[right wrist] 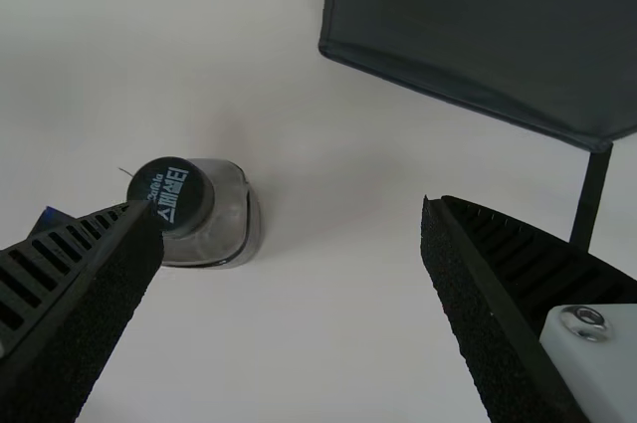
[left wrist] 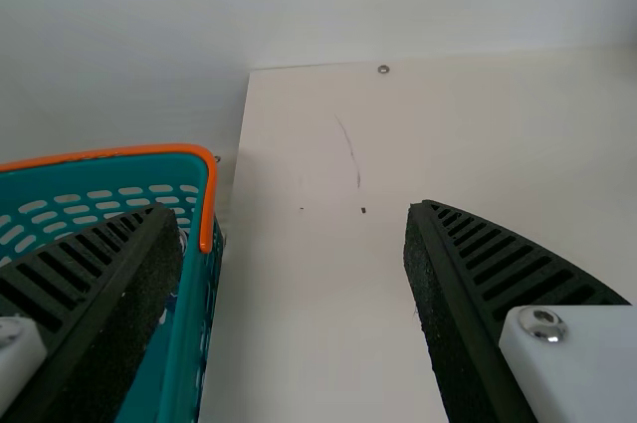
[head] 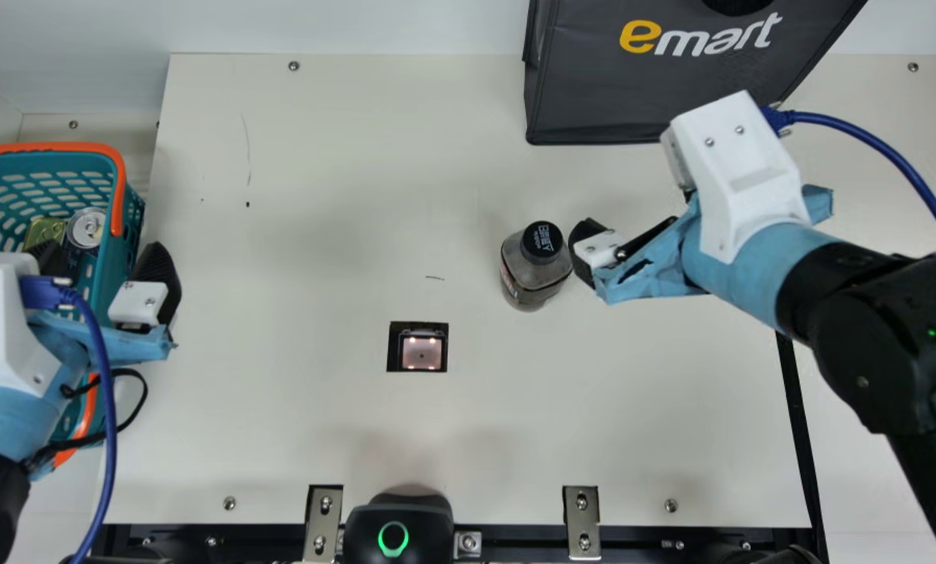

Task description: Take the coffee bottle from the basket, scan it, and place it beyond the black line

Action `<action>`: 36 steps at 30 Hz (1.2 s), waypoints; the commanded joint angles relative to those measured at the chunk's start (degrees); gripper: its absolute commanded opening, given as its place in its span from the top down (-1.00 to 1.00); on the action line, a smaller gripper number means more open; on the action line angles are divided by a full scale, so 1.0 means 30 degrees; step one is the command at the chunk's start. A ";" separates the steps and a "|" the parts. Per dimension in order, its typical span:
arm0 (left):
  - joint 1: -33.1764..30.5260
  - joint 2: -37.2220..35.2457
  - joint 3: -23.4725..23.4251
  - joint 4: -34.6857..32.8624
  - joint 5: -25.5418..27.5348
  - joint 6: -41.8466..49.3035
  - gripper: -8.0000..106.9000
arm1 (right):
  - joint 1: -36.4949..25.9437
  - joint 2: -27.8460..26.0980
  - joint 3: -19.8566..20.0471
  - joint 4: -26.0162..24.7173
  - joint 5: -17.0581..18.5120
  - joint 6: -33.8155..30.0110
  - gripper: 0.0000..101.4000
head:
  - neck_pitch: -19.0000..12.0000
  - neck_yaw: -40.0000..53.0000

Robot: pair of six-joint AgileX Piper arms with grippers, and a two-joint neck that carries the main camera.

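The coffee bottle (head: 534,266) is stood upright on the cream table (head: 319,423), its long axis set vertically and its cap (head: 542,241) pointed up. In the main view, the cap is seen toward twelve o'clock of the body, with the base shown toward six. The squarish body is rounded at the shoulders and see-through, with a grey-brown tone; a label is partly seen on its side toward nine o'clock. The cap is round and black, marked with pale print.

From the scanner (head: 421,352), the bottle is found at about two o'clock. From the bottle, the dark grey shopping bag (head: 601,86) is placed at about one o'clock and the black line (head: 796,407) at about four; the line has not been crossed by the bottle.

The right gripper (head: 636,219) is held with its fingers spread wide, one of them just beside the bottle at three o'clock. In the right wrist view, part of the bottle is covered by that finger; whether they are touching cannot be told. The left gripper (head: 101,254) is likewise opened wide, held at the orange rim (head: 121,192) of the teal basket (head: 132,219), in which a can (head: 88,227) is kept.
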 commanded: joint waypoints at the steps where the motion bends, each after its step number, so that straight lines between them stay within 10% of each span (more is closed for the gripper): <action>1: 0.0000 0.0000 0.0000 0.0000 0.0000 0.0000 -0.71 | 0.0481 0.0117 0.0013 -0.0252 -0.0029 0.0248 -0.79 | -0.0524 0.0030; 36: 0.0000 0.0000 0.0000 0.0000 0.0000 0.0000 -0.71 | 0.5023 0.2213 0.1200 -0.3216 -0.1392 0.4079 -0.79 | -0.0524 0.0030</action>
